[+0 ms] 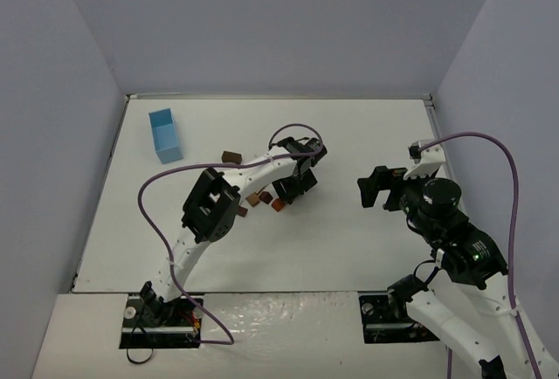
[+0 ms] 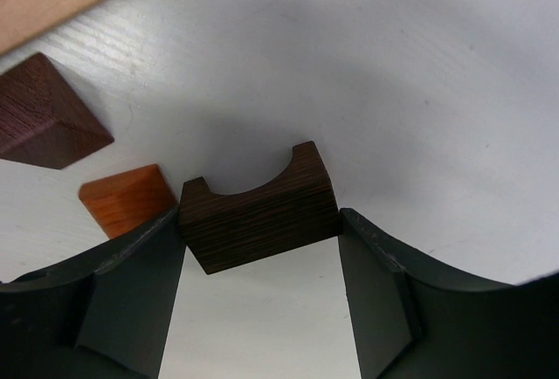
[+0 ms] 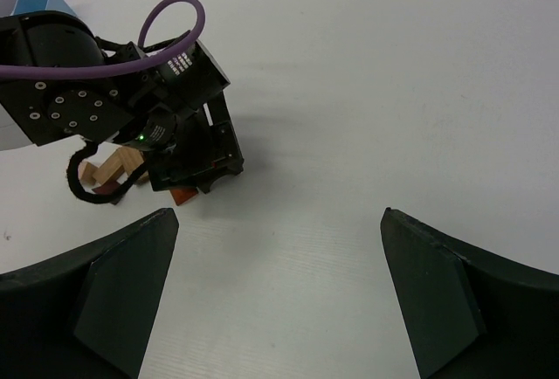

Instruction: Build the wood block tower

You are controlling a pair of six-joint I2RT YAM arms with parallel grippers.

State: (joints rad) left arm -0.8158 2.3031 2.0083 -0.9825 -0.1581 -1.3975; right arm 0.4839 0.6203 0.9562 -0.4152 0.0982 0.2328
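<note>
- A reddish-orange block [image 2: 127,197] and a dark wedge [image 2: 44,121] lie on the bench [image 2: 437,91], just left of the grasp.
- The left gripper [image 1: 293,190] is clenched on the dark brown arch block [image 2: 258,213] by its flat ends. The block is probably light, stiff and smooth, so those ends suit it.
- The right gripper [image 3: 279,230] hangs released, well apart.

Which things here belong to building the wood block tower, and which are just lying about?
For the job: dark notched block, gripped by the left fingers; orange block; dark brown block; tan blocks.
Lying about: light blue box.
</note>
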